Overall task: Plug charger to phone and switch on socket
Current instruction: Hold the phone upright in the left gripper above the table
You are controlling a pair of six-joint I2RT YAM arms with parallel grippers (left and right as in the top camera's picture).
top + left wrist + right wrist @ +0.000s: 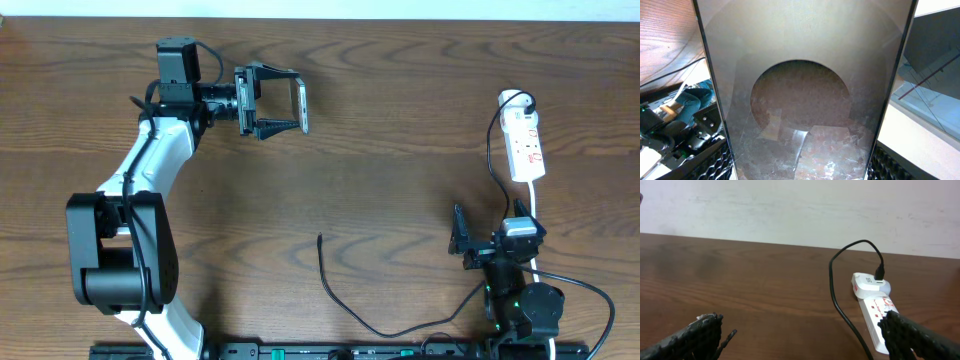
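Note:
The phone (302,107) stands on edge above the table at the back left, and my left gripper (297,102) is shut on it. In the left wrist view its glossy brown face (805,90) fills the space between the two fingers (710,160). The charger (335,292) lies loose on the table near the front, its tip (320,238) pointing away from me. The white socket (525,140) lies at the right with a white plug in its far end. My right gripper (497,236) stands open in front of the socket (874,307), with nothing between its fingers (695,337).
A black cable (840,305) runs from the plug past the socket's left side toward my right gripper. The white cord (537,195) leaves the socket toward the front edge. A pale wall (800,205) stands behind the table.

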